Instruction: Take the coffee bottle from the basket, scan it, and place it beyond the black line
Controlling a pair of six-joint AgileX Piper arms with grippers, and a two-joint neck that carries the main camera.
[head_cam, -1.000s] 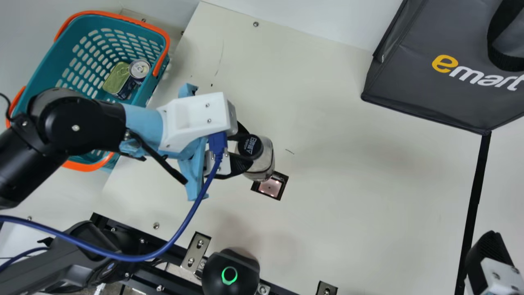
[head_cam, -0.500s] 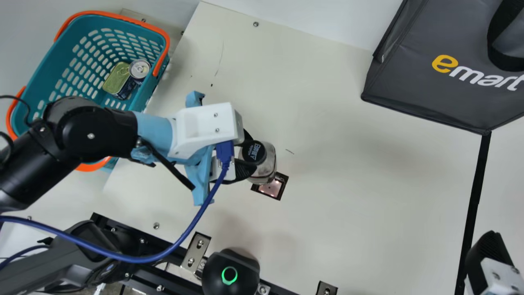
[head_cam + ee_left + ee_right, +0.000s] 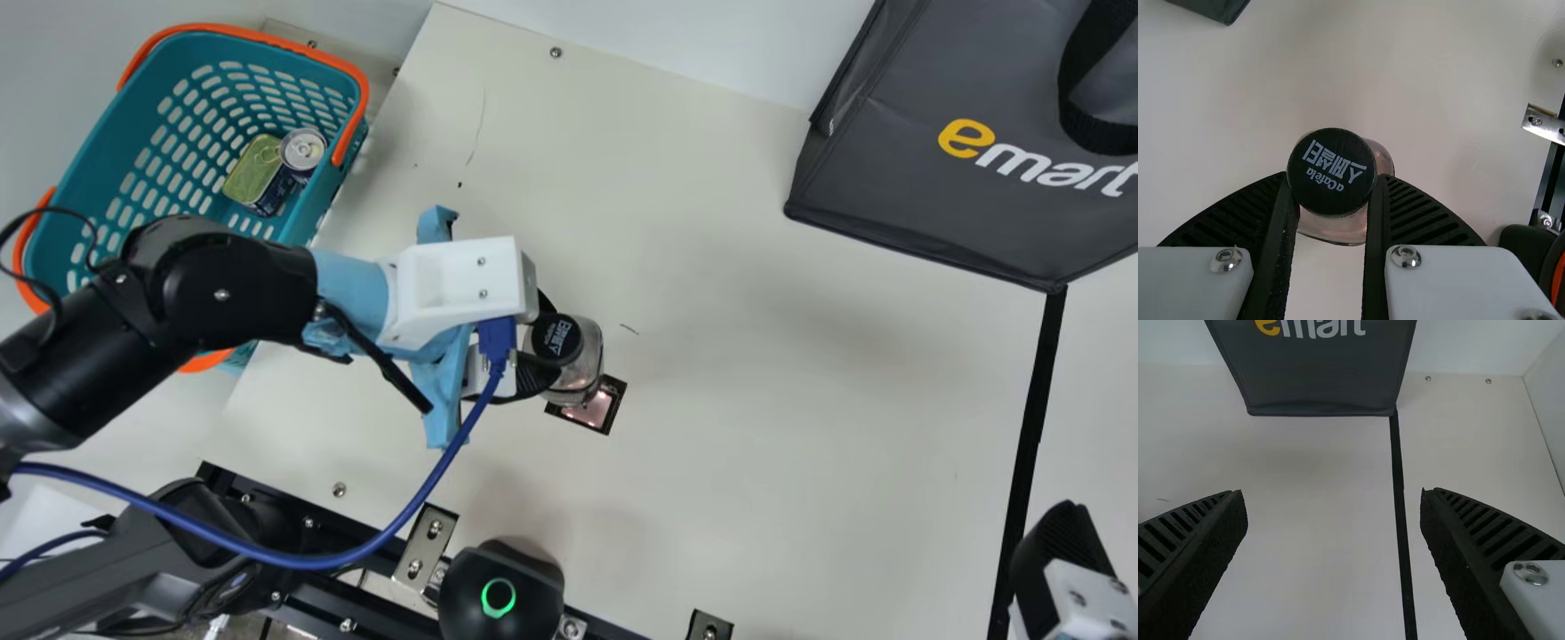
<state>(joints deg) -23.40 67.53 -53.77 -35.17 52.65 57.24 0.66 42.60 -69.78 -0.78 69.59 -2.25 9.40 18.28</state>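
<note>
In the main view my left gripper [image 3: 544,349] is shut on the coffee bottle [image 3: 582,363], a clear bottle with a black cap, held over the upper left part of the scanner window [image 3: 594,409]. The left wrist view has the black cap [image 3: 1331,172] between the fingertips of my left gripper [image 3: 1332,193]. At the main view's lower right corner is part of my right gripper [image 3: 1058,556]; in the right wrist view my right gripper [image 3: 1334,503] stands open, the black line [image 3: 1399,493] running between its fingers. The basket [image 3: 98,133] is at the left.
A green-topped tin [image 3: 256,169] and a can [image 3: 302,151] lie in the basket. A dark grey bag [image 3: 898,187] stands at the back right, its corner meeting the black line [image 3: 1038,400]. A black device with a green ring [image 3: 502,591] sits at the front edge.
My left gripper has carried the bottle a little to the right and toward the front edge, covering more of the scanner window. The right gripper has kept still.
</note>
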